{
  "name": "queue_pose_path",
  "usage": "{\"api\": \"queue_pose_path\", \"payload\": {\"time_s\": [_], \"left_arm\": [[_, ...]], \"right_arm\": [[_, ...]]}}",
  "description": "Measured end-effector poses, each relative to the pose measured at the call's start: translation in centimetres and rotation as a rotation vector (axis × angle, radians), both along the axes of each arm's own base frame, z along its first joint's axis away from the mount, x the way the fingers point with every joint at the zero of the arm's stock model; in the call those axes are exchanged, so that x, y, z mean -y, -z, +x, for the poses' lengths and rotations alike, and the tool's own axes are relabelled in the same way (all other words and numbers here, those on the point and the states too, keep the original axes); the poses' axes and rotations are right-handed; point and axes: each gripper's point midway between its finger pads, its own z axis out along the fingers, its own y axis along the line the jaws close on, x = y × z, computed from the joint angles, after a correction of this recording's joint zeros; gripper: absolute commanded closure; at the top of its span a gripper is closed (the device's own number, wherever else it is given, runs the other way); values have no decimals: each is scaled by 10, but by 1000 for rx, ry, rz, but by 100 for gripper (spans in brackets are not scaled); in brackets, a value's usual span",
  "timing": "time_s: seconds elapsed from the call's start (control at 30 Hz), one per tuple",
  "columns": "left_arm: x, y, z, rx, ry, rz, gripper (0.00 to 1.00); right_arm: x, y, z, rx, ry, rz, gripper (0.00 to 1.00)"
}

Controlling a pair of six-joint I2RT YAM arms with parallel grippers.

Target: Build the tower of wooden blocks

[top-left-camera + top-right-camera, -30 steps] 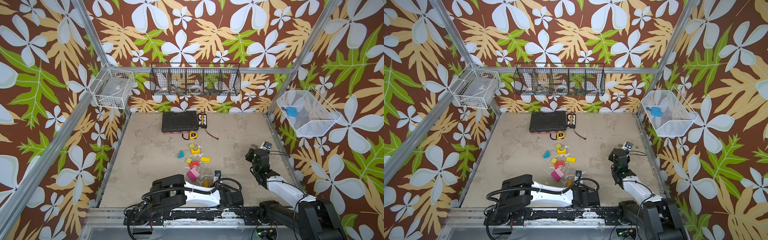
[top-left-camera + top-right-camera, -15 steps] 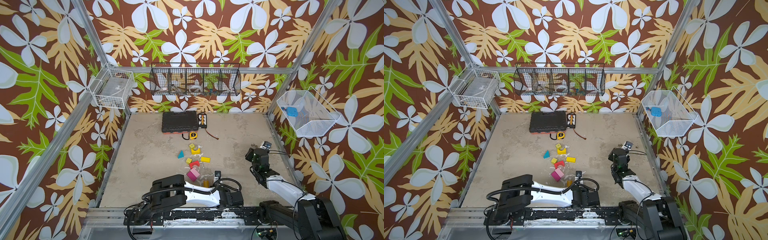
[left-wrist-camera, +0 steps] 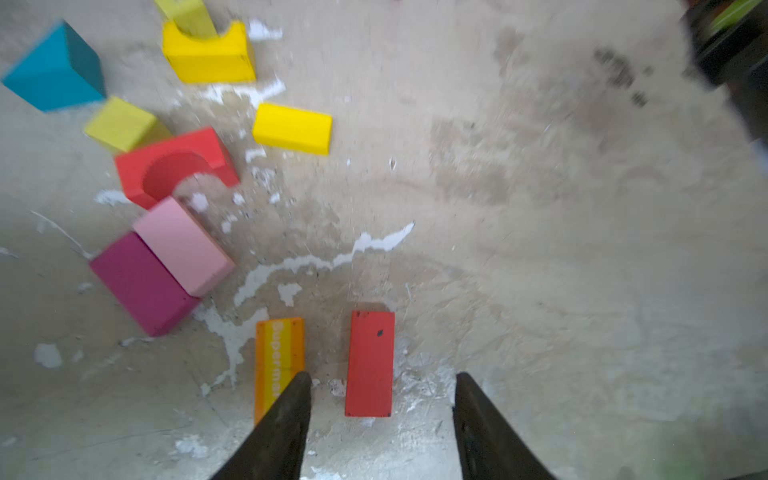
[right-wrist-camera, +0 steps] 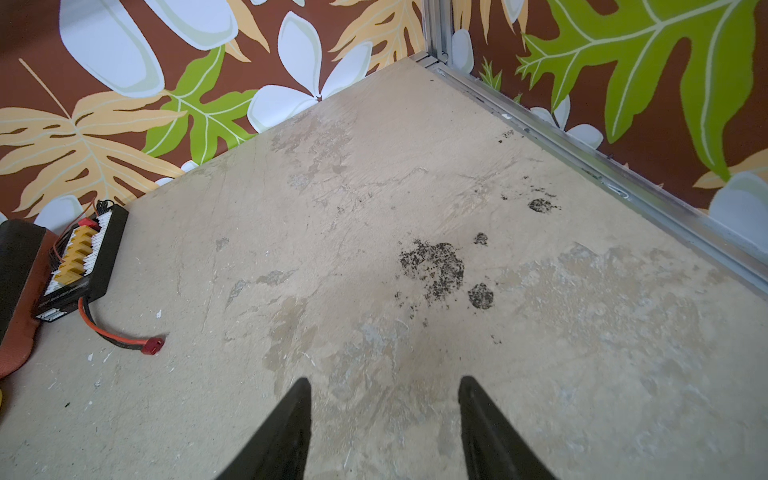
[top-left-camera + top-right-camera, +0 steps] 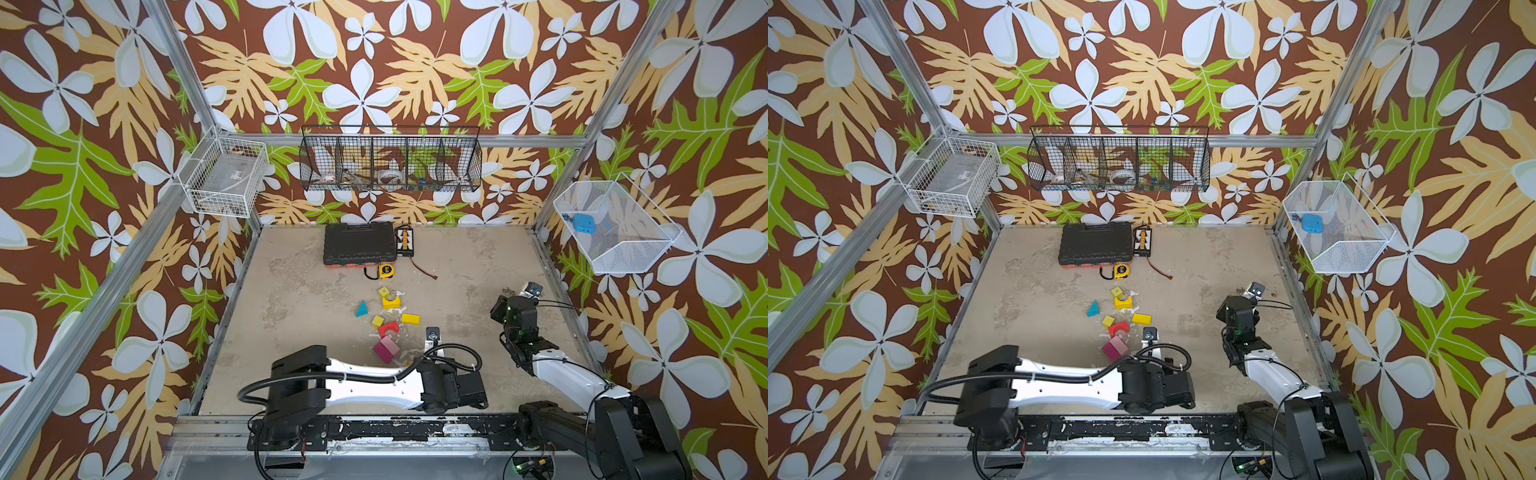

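Note:
The wood blocks lie loose on the table and no tower shows in any view. In the left wrist view I see a teal wedge (image 3: 54, 68), a yellow arch (image 3: 208, 56), a yellow brick (image 3: 293, 129), a red arch (image 3: 174, 166), and a pink block (image 3: 183, 245) resting against a magenta block (image 3: 141, 282). My left gripper (image 3: 382, 376) is open over a flat red brick (image 3: 370, 332), with an orange brick (image 3: 278, 345) beside one finger. My right gripper (image 4: 384, 380) is open over bare table at the right.
At the back stand a black case (image 5: 359, 243), a charger board (image 5: 404, 241) with a red wire (image 5: 424, 272), and a yellow tape measure (image 5: 386, 271). Wire baskets hang on the walls. A metal rail (image 4: 582, 166) edges the table near my right gripper.
My left gripper's jaws have opened wider. My left arm has risen, and my right arm has not visibly moved in the top views.

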Motion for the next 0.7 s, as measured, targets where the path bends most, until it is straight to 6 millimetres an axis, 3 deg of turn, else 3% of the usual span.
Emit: {"api": "queue_pose_path", "payload": {"time_s": [0.07, 0.13, 0.23, 0.33, 0.43, 0.57, 0.7], "left_arm": [[-23, -25, 5, 63, -12, -15, 35], [-52, -35, 9, 105, -34, -4, 26], [-102, -42, 22, 138, -72, 7, 21], [-137, -41, 37, 153, -77, -22, 17], [-157, -29, 36, 147, -25, -42, 10], [-168, -39, 32, 179, 7, -148, 0], [-179, -44, 27, 193, 11, -215, 0]], "right_arm": [[-1, 0, 0, 1, -3, 1, 52], [-2, -1, 0, 4, -13, 5, 52], [-4, -3, -1, 13, -25, 8, 52], [-4, -3, -2, 18, -31, 3, 49], [-6, -6, -4, 33, -47, 9, 41], [-9, -18, -14, 50, -54, 43, 35], [-41, -25, -37, 83, -177, 182, 27]]}}
